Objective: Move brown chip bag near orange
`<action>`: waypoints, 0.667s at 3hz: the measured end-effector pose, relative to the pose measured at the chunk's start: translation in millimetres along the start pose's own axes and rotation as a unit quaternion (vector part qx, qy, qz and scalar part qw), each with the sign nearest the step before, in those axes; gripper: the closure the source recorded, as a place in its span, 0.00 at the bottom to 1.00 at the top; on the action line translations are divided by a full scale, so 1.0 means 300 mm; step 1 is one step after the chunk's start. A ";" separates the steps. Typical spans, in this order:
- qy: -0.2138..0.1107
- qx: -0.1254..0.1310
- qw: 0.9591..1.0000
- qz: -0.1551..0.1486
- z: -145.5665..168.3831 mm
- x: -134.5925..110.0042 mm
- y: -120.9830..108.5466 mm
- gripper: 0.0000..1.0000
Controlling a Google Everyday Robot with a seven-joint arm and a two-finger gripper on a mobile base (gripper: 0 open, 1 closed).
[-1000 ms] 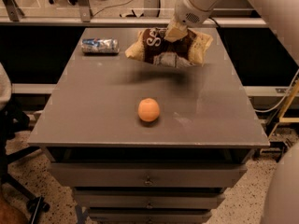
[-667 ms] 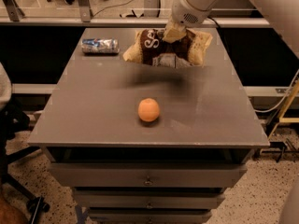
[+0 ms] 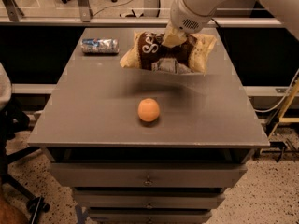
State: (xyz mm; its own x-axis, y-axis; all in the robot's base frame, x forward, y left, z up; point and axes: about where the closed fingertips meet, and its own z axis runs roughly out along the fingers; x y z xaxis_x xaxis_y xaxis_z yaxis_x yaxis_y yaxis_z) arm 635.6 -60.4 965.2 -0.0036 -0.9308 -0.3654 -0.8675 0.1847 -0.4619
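The brown chip bag (image 3: 164, 53) hangs in the air above the far middle of the grey table (image 3: 93, 111), casting a shadow below it. It has a dark brown middle with white lettering and tan-yellow ends. My gripper (image 3: 174, 37) comes down from the upper right and is shut on the bag's top edge. The orange (image 3: 148, 109) sits on the table toward the front, a short way in front of the bag and apart from it.
A small silver-blue can (image 3: 99, 45) lies on its side at the table's far left. Drawers (image 3: 147, 176) run under the tabletop. A chair base (image 3: 18, 190) stands on the floor at the left; a yellow frame (image 3: 286, 111) at the right.
The gripper has carried the bag slightly toward the front and left, closer to the orange. The orange and can have not moved.
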 end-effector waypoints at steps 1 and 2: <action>0.007 0.003 1.000 0.012 -0.017 0.016 0.043 1.00; 0.005 0.000 1.000 0.028 -0.028 0.021 0.086 1.00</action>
State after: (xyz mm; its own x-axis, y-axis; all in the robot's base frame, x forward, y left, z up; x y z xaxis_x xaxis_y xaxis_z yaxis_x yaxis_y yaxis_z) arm 608.9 -64.2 957.8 -0.0579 -0.9223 -0.3822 -0.8659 0.2369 -0.4405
